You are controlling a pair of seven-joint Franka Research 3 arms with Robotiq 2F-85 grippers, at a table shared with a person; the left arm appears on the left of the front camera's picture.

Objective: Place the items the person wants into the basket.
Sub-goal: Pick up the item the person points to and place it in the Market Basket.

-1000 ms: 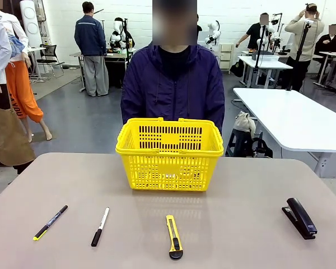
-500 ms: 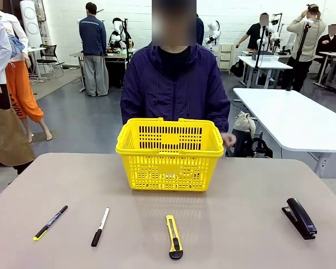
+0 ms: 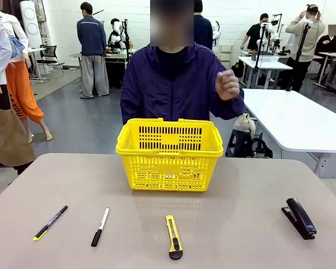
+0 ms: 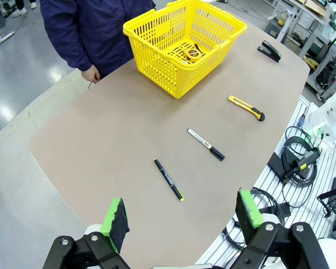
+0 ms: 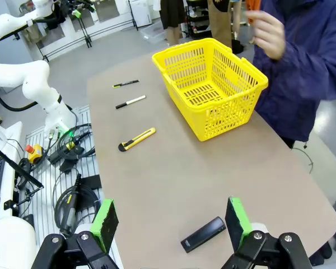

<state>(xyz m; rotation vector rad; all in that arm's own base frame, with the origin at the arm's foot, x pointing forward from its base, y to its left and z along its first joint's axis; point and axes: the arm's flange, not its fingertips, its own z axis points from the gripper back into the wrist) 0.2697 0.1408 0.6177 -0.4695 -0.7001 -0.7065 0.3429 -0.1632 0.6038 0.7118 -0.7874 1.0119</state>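
Noted left hand (image 4: 182,214) spread wide, empty, above left end of tabletop (image 4: 101,140). Along near edge, left to right: marker (image 3: 50,222), pen (image 3: 100,226), knife (image 3: 174,237), stapler (image 3: 299,218), well apart, bare gaps between. Basket (image 3: 169,168) mid-width toward far edge, tape measure (image 4: 194,54) inside. Right hand (image 5: 172,219) spread wide, empty, above right end by stapler.

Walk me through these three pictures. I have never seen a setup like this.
Two robot arms share a table with a person. One picture looks across the table from between the arms; the other two come from cameras on each wrist, so the green-padded left gripper and right gripper rise from the bottom, both open and holding nothing. On the table: a yellow basket with a tape measure inside, a marker, a pen, a utility knife and a stapler. The person holds one hand up.
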